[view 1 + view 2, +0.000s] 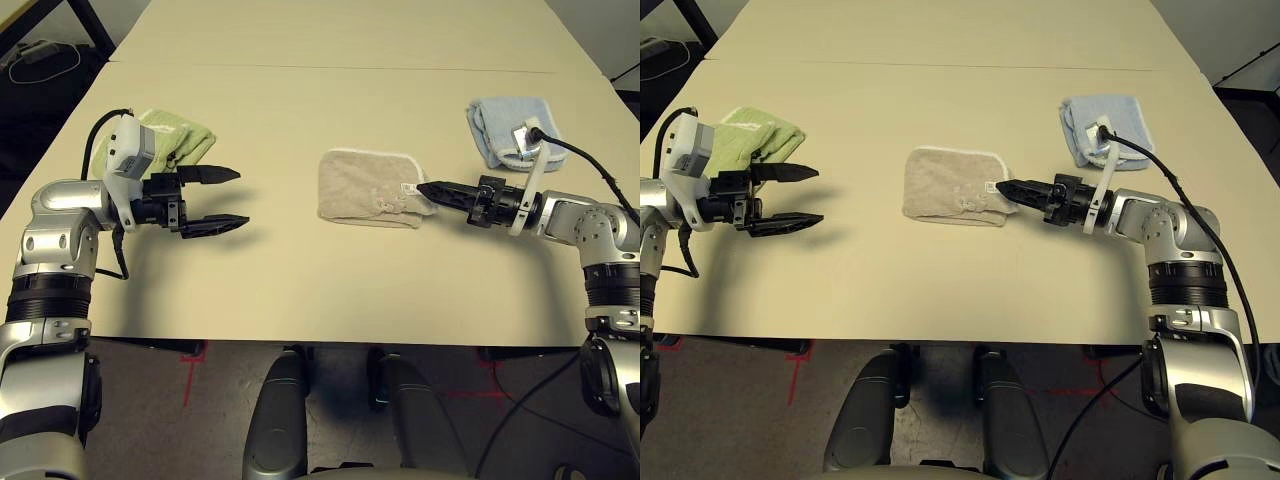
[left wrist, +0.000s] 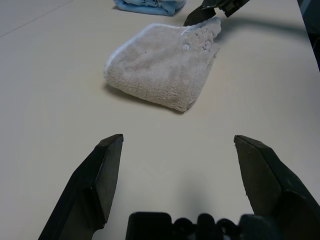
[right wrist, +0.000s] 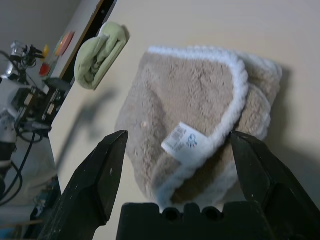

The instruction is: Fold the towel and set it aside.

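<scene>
The towel [image 1: 368, 188], beige with white edging, lies folded in the middle of the table. Its small white tag [image 3: 182, 141] sits at the corner nearest my right gripper. My right gripper [image 1: 428, 190] is at the towel's right edge, jaws open, one finger on each side of that corner [image 3: 177, 135]. Whether the fingers touch the cloth I cannot tell. My left gripper [image 1: 225, 200] hovers open well to the left of the towel, pointing toward it across bare table [image 2: 178, 139], with nothing between its fingers.
A folded light green towel [image 1: 165, 140] lies at the left, just behind my left wrist. A folded light blue towel [image 1: 510, 130] lies at the right, behind my right forearm. The table's [image 1: 330, 290] front edge runs close below both arms.
</scene>
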`<control>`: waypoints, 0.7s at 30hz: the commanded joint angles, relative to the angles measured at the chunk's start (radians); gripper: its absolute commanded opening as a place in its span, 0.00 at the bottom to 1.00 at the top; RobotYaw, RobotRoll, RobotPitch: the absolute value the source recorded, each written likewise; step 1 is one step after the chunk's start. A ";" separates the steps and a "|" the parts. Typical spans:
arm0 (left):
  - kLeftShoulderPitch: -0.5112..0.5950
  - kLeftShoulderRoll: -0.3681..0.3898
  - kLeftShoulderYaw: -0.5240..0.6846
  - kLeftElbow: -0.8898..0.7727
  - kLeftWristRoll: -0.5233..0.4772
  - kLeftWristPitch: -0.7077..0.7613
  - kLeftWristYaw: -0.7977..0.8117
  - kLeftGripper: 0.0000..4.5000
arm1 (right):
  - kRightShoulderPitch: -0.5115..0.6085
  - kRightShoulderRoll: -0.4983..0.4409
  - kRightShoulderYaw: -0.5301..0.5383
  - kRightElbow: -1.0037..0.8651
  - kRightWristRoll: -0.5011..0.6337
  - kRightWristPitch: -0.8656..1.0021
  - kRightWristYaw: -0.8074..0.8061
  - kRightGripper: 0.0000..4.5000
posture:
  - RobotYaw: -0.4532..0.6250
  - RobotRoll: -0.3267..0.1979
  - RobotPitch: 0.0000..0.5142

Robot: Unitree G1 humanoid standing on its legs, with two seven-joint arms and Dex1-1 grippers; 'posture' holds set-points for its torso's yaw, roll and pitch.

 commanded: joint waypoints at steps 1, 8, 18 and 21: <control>-0.003 -0.006 -0.013 0.008 0.013 -0.009 -0.006 1.00 | -0.012 -0.003 -0.020 0.027 0.004 0.026 -0.052 0.99 | 0.55 0.62 0.42; -0.003 -0.007 -0.013 -0.004 0.010 -0.001 -0.004 1.00 | -0.020 -0.088 -0.036 0.041 0.022 0.080 -0.032 0.99 | 0.54 0.62 0.42; -0.015 -0.019 -0.026 -0.007 0.013 0.002 -0.001 1.00 | 0.002 -0.079 -0.011 0.009 0.032 0.116 -0.039 0.99 | 0.54 0.62 0.42; -0.014 -0.018 -0.028 -0.012 0.011 0.005 0.000 1.00 | -0.007 -0.048 0.006 0.020 0.016 0.112 -0.065 0.99 | 0.54 0.62 0.41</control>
